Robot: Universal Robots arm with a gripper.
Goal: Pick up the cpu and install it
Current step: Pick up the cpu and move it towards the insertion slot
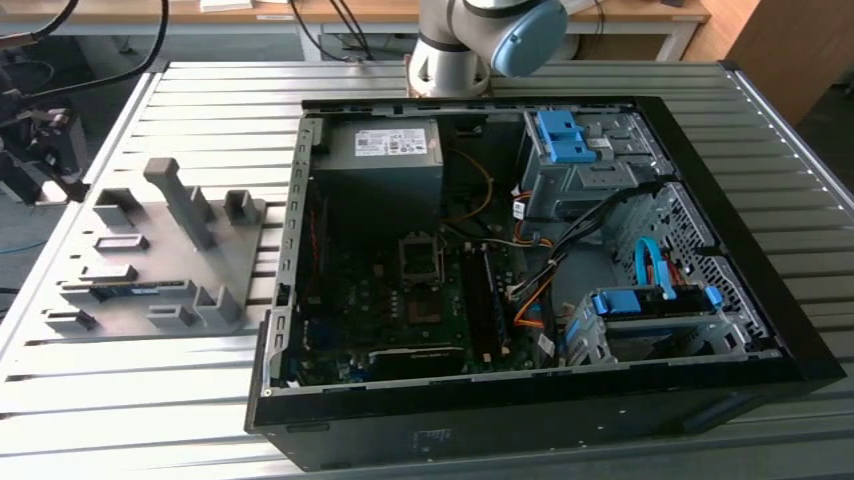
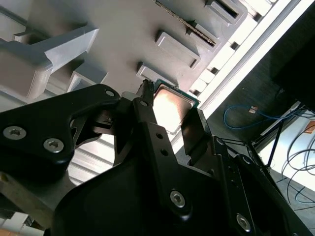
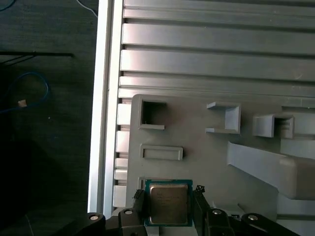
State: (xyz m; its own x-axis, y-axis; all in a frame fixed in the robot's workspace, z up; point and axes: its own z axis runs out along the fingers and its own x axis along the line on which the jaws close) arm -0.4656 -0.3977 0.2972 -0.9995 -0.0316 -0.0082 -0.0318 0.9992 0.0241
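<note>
In both wrist views the cpu (image 3: pixel 168 202) (image 2: pixel 172 105), a small square chip with a pale metal top and a green rim, sits between my black fingers. My gripper (image 3: pixel 169 206) (image 2: pixel 170 118) is shut on the cpu, one finger (image 3: pixel 139 205) against each of two opposite edges. It hangs well above the grey fixture plate (image 3: pixel 197 162), near the plate's corner beside the table edge. In the exterior view the open computer case (image 1: pixel 747 250) lies on the table, and the dark cpu socket (image 1: pixel 420 262) shows on the motherboard.
The fixture plate (image 1: pixel 247 265) at the exterior view's left carries raised grey blocks (image 1: pixel 180 200) and a memory stick (image 1: pixel 127 290). Inside the case are a grey power-supply box (image 1: pixel 384 160), blue drive brackets (image 1: pixel 561 135) and loose cables (image 1: pixel 534 290). The arm's base (image 1: pixel 447 60) stands behind the case.
</note>
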